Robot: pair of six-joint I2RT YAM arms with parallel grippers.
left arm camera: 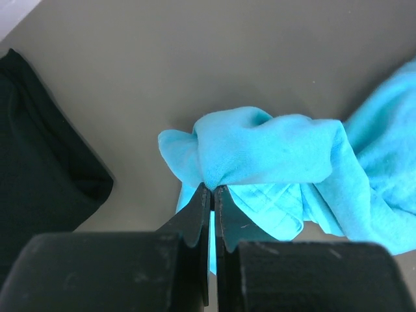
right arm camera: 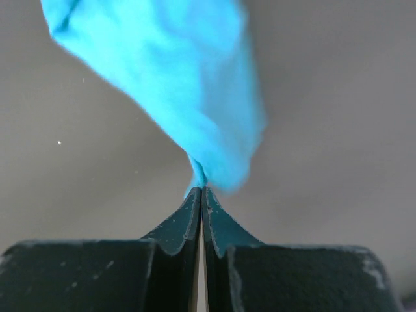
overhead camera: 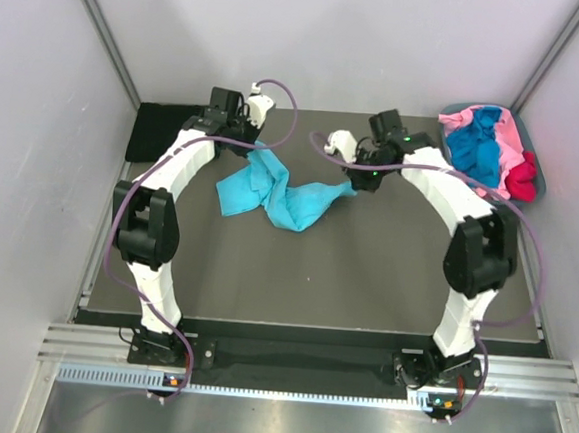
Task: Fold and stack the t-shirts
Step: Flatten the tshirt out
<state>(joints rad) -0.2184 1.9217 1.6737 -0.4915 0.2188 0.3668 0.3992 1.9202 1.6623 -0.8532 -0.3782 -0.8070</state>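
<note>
The light turquoise t-shirt (overhead camera: 271, 193) hangs bunched between both arms over the dark table. My left gripper (overhead camera: 257, 152) is shut on one end of it; in the left wrist view the fingertips (left arm camera: 212, 190) pinch a fold of the turquoise cloth (left arm camera: 273, 156). My right gripper (overhead camera: 352, 184) is shut on the other end; in the right wrist view the fingertips (right arm camera: 202, 190) clamp a twisted tip of the cloth (right arm camera: 175, 78). A folded black t-shirt (overhead camera: 161, 131) lies flat at the far left, also seen in the left wrist view (left arm camera: 39, 162).
A grey-blue tub (overhead camera: 541, 176) at the far right holds pink (overhead camera: 468, 118), royal blue (overhead camera: 475, 151) and red (overhead camera: 521, 180) shirts. Grey walls stand close on the left, back and right. Dark table surface (overhead camera: 315, 279) lies in front of the turquoise shirt.
</note>
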